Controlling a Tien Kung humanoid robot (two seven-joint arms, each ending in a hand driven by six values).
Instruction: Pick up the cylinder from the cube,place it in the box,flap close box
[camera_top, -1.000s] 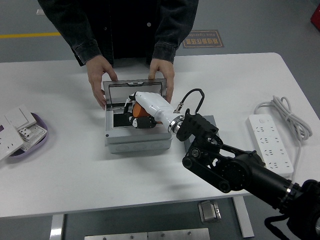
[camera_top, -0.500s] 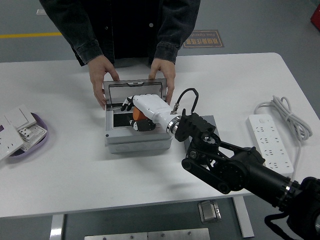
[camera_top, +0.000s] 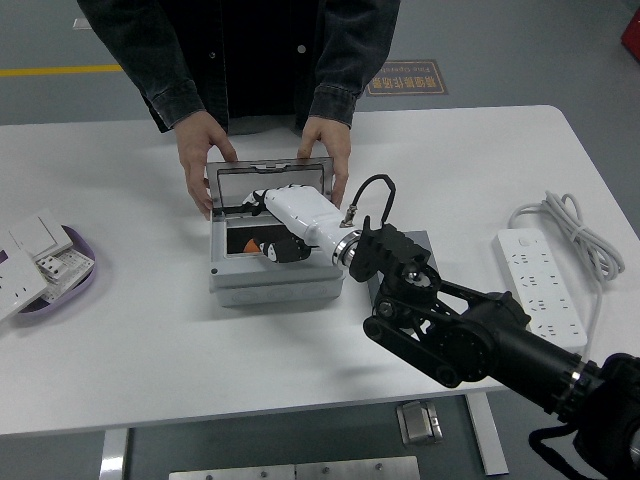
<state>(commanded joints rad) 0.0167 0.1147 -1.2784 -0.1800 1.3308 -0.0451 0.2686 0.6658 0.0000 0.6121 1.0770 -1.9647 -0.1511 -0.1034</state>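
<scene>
Cylinder (camera_top: 247, 245) now beside hand (camera_top: 280, 228)

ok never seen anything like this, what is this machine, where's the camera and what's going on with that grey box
The picture comes from a camera high on a humanoid robot, looking down over a white table. The black jointed arm entering from the lower right is the robot's right arm, ending in a white right hand with fingers. That hand reaches into an open grey box. Something orange, probably the cylinder, shows in the box by the fingers; whether they grip it is unclear. The robot's left arm is not in the picture.

A person at the far side steadies the box with both hands, beside its raised lid.

Also on the table: a purple tray of white switch plates at left, and a white power strip with its cord at right.
</scene>
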